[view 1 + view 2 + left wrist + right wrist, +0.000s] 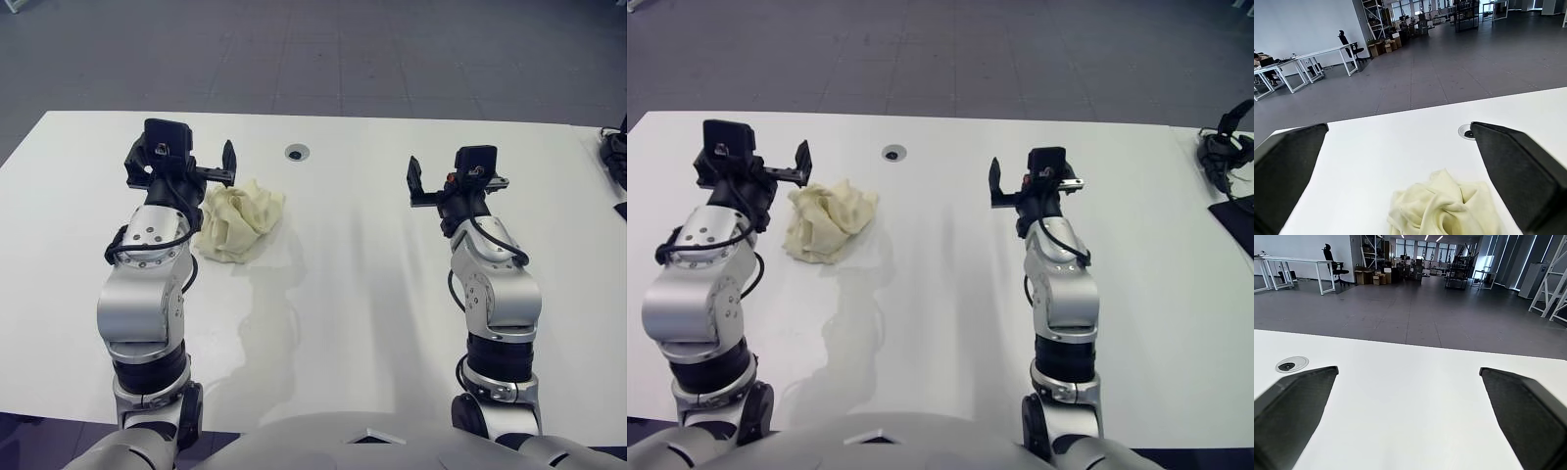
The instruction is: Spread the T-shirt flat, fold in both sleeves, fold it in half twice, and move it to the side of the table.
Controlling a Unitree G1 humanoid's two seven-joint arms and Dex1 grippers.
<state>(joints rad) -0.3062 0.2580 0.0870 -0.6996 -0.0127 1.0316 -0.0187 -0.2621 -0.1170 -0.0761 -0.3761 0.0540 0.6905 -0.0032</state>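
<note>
The white table [343,323] spans nearly the whole scene, with grey floor beyond its far edge.

Both arms come up from the near edge and stretch forward over the tabletop. The left arm [142,294] stands over the table's left part. Its thick silver forearm is raised and its wrist leans ahead, so the left gripper [180,166] points toward the far edge. The right arm [500,294] holds much the same pose over the right part, well apart from the other, with the right gripper [1034,184] at about the same depth and also aimed forward. Black cables loop along both forearms.

Each claw is spread wide and has hold of nothing. In the wrist views the two dark fingers [1288,171] of the left one stand far apart, and so do the right one's fingers [1293,401].

The T-shirt [240,223] is a pale cream, crumpled heap on the left half of the table. It lies just beside the left gripper's inner finger, on the side toward the table's middle, and nothing grips it. From the left wrist it shows low between the fingers, nearer the inner one.

At the table's right edge lies a dark tangle of cables [1225,157], with a flat black object [1239,220] just nearer than it.

A small round grommet [297,152] sits in the tabletop beyond the T-shirt, toward the far edge.
</note>
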